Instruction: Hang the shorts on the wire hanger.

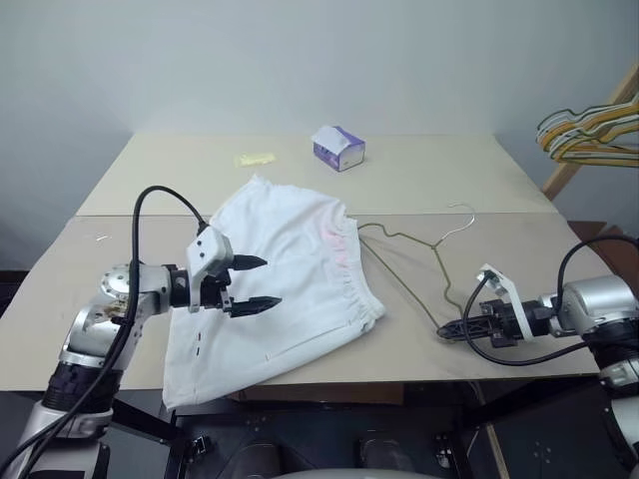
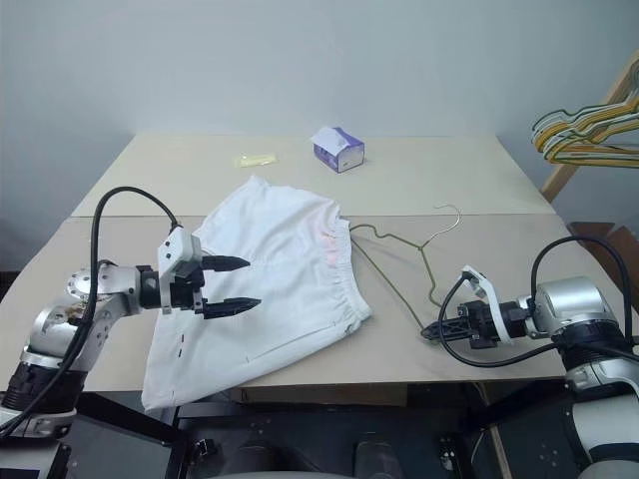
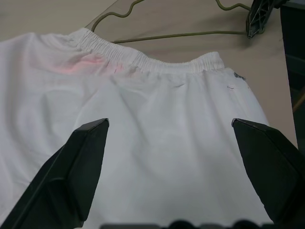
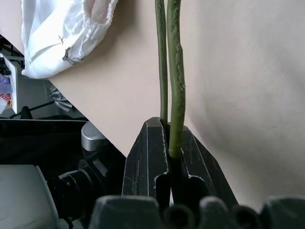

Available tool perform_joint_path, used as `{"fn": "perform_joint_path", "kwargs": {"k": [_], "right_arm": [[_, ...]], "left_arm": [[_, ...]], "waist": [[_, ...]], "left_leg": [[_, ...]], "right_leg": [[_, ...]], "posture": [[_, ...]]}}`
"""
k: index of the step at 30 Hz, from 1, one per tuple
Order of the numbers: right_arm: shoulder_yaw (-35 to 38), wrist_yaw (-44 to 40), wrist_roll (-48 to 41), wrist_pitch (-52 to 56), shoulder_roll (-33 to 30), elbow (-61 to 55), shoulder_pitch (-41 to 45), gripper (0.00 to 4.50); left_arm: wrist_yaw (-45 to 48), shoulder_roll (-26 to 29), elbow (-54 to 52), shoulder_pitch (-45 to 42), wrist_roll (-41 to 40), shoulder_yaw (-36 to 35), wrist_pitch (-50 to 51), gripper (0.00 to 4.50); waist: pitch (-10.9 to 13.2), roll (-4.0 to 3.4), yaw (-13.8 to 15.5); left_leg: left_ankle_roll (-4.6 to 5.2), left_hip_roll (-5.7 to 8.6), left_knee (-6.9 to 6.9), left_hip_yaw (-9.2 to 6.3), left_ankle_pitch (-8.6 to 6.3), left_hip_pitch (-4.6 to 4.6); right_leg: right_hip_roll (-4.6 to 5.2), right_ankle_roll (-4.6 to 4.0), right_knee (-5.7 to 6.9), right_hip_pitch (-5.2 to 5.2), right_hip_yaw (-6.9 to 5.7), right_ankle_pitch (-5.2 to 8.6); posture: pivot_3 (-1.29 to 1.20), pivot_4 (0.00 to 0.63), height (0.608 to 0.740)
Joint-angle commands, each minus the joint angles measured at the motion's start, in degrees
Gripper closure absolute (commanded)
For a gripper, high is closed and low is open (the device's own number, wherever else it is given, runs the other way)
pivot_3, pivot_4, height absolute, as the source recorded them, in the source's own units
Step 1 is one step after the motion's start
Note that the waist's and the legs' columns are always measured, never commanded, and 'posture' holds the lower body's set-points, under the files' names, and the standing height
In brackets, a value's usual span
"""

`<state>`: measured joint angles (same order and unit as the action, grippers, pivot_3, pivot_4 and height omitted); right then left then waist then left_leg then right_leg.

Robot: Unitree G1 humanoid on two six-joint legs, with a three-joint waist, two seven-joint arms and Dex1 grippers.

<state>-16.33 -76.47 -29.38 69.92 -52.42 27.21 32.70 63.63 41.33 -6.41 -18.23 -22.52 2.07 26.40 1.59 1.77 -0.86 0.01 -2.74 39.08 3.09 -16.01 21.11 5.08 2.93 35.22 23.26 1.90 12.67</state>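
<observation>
The white fabric shorts with a gathered elastic waistband (image 1: 275,289) lie flat on the beige table (image 1: 419,180), one hem corner hanging off the table's near edge. The left gripper (image 1: 255,284) hovers over the shorts with its black fingers spread wide apart. Just beside the waistband lies the thin olive-grey wire hanger (image 1: 409,254), its corner farthest from the shorts clamped between the closed fingers of the right gripper (image 1: 446,330).
</observation>
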Motion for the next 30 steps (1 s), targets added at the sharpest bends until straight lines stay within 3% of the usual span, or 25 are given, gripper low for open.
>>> {"fn": "perform_joint_path", "kwargs": {"k": [1, 23, 30], "right_arm": [[2.4, -1.4, -0.3, -0.3, -1.2, -0.4, 1.6, 4.5], [-3.8, -6.1, 1.8, 0.3, -2.7, -3.9, 1.1, 4.5], [-7.9, -9.0, 7.4, -6.3, -1.0, 3.5, 6.3, 4.5]], "left_arm": [[0.1, 0.1, -0.9, -1.6, -0.2, 0.0, -0.4, 0.03], [-0.5, 0.4, -1.5, -0.4, 0.7, 0.2, -0.8, 0.03], [-0.4, -0.1, -0.2, -1.3, 2.2, 1.3, -1.8, 0.03]], "waist": [[0.0, 0.0, 0.0], [0.0, -0.03, 0.0], [0.0, -0.05, -0.3]], "left_leg": [[0.0, 0.0, 0.0, 0.0, 0.0, 0.0], [0.0, 0.0, 0.02, 0.0, 0.0, -0.01], [0.0, 0.0, 0.05, 0.02, 0.0, -0.01]], "right_leg": [[0.0, 0.0, 0.0, 0.0, 0.0, 0.0], [0.0, 0.0, 0.03, 0.0, 0.0, 0.0], [0.0, 0.0, 0.04, 0.0, 0.0, -0.01]], "posture": [[0.0, 0.0, 0.74], [0.02, 0.0, 0.74], [0.01, 0.0, 0.74]]}}
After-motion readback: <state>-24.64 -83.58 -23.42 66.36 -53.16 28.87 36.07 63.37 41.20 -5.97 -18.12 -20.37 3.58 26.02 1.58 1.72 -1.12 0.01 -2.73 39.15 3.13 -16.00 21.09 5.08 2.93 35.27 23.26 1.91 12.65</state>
